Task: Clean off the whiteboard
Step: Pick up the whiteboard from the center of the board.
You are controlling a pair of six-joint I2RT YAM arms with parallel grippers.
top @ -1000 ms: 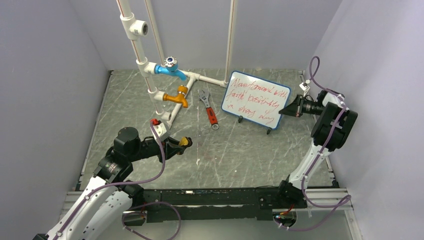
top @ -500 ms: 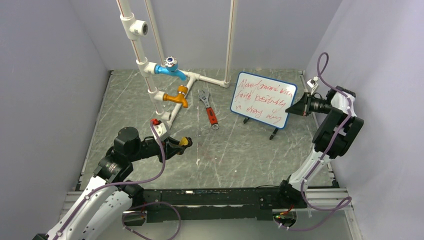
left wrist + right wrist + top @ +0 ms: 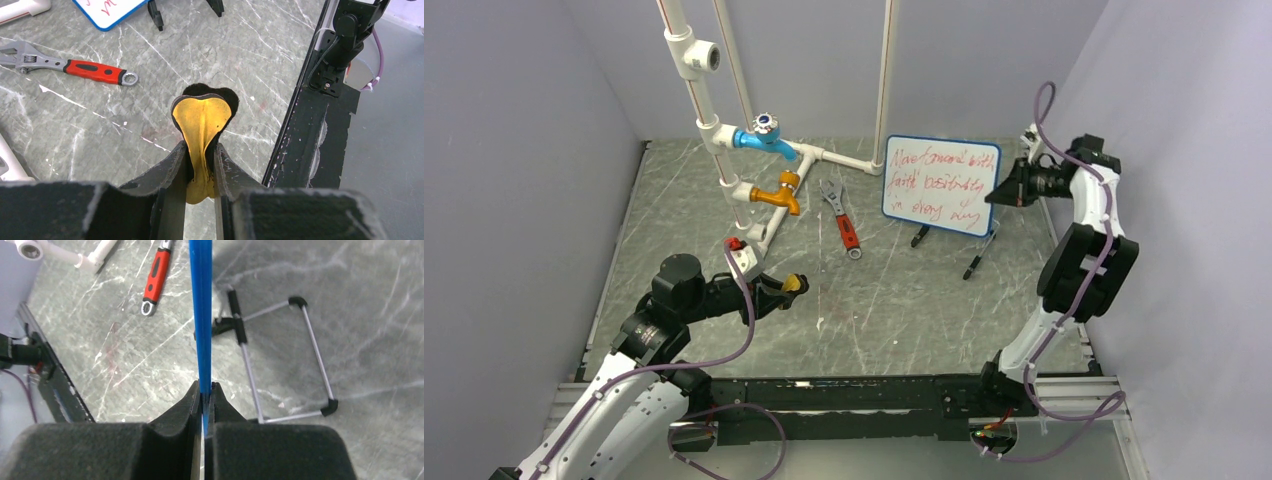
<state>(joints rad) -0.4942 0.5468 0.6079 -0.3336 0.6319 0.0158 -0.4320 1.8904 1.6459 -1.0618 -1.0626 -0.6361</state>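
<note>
Pinching the whiteboard (image 3: pixel 939 185) by its blue right edge, the right gripper (image 3: pixel 203 390) holds it upright, while the left gripper (image 3: pixel 201 150) clamps a yellow eraser (image 3: pixel 204 112).

light: bright, even | shadows: soft | right end effector (image 3: pixel 203 390) foreground blurred

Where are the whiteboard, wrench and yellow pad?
whiteboard (image 3: pixel 941 185), top view, middle of the written face.
wrench (image 3: pixel 848 231), top view, red handle.
yellow pad (image 3: pixel 202 116), left wrist view, upper part of its yellow face.
</note>
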